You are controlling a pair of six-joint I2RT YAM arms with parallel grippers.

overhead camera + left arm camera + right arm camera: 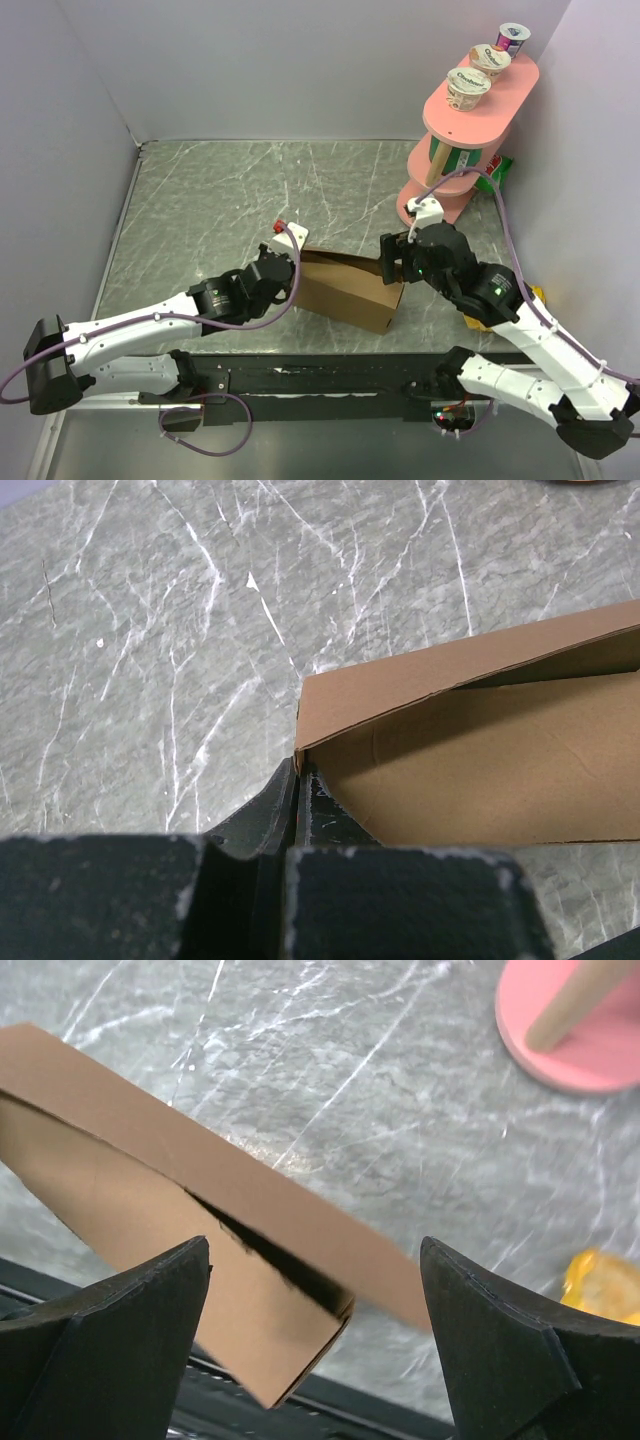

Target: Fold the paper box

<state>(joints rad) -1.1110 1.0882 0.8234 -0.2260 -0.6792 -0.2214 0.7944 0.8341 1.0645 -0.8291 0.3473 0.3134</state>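
Brown cardboard paper box (345, 290) at the near middle of the desk (200, 200); left fingers (265, 815) pinch its left corner, right fingers (130, 1305) spread astride the right end. Advisable: hold the pinch firm, press the raised flap (450, 675) down evenly

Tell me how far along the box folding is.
Done: the paper box already stands as a shallow box with walls up. In hand: the left claw pinches its left corner; the right claw is open around the right end. Left: the top flap still gapes, not tucked.
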